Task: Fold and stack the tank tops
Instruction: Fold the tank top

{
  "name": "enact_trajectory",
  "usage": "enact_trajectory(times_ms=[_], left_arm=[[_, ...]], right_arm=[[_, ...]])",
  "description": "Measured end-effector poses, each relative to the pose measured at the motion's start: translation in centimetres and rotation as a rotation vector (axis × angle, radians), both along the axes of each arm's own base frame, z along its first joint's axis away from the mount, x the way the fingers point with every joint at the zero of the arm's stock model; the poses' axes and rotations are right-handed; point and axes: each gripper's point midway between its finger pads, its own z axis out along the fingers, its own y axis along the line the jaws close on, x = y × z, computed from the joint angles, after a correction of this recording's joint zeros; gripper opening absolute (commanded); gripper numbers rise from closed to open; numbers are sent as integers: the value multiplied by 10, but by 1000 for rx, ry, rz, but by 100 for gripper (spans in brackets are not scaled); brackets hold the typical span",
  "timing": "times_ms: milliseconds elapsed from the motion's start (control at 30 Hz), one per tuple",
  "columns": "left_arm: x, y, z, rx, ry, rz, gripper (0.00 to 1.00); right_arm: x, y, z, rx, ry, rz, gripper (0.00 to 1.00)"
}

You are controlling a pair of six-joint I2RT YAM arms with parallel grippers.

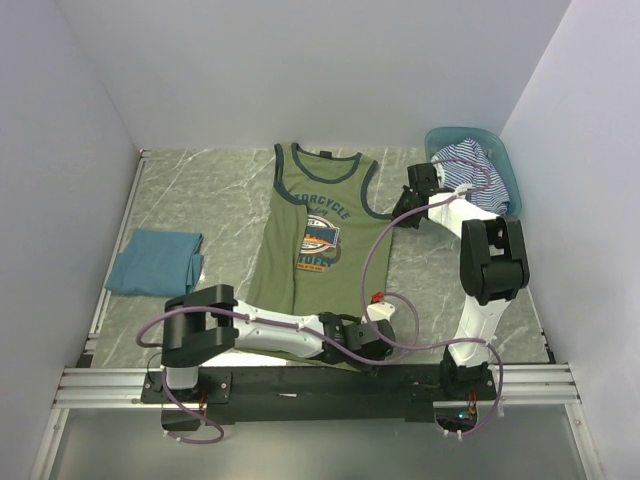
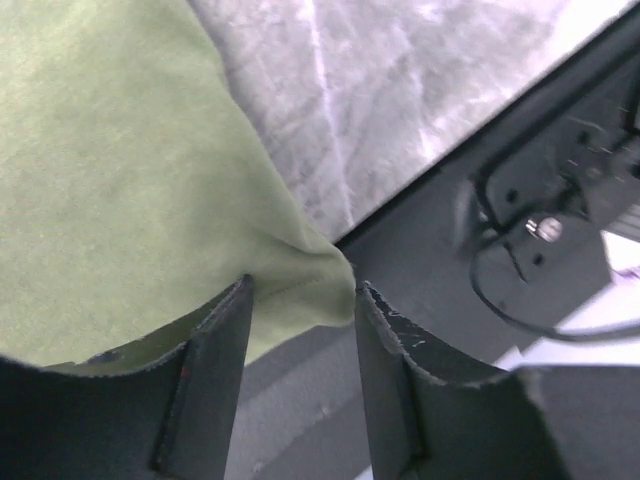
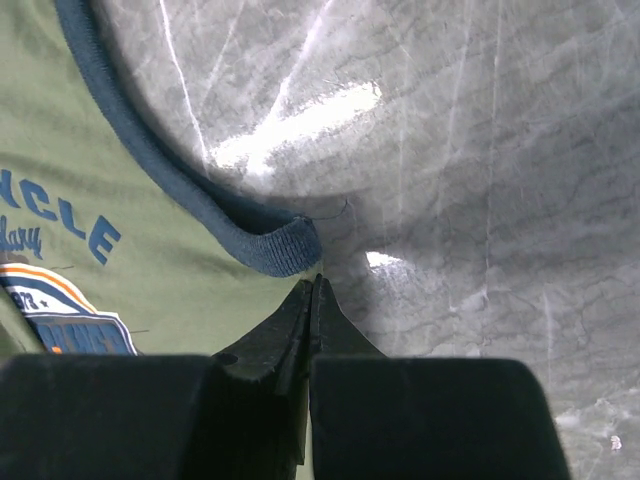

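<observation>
The olive-green tank top (image 1: 320, 250) lies flat mid-table, graphic up, with a lengthwise fold along its left side. My left gripper (image 1: 378, 338) is open at its near right corner. In the left wrist view that green corner (image 2: 120, 180) lies loose between the tips of the gripper (image 2: 300, 285). My right gripper (image 1: 397, 217) is shut at the top's right edge. In the right wrist view its tips (image 3: 313, 280) meet just below the navy armhole trim (image 3: 270, 245); I cannot tell whether cloth is pinched. A folded teal-blue top (image 1: 155, 262) lies at the left. The striped top (image 1: 462, 158) sits in the basket.
The teal plastic basket (image 1: 507, 165) stands at the back right corner against the wall. White walls close off the table on three sides. The black rail (image 2: 520, 230) with the arm bases runs along the near edge, just in front of the left gripper.
</observation>
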Motion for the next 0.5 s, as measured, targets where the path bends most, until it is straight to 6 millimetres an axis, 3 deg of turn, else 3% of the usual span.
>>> enact_trajectory(times_ms=[133,500], left_arm=[[2,-1,-3,32,-34,13,45],[-8,-6,-5,121,-119,-12,8]], right_arm=[[0,1,1,6,0,3,0],[1,-3,1,16,3,-3,0]])
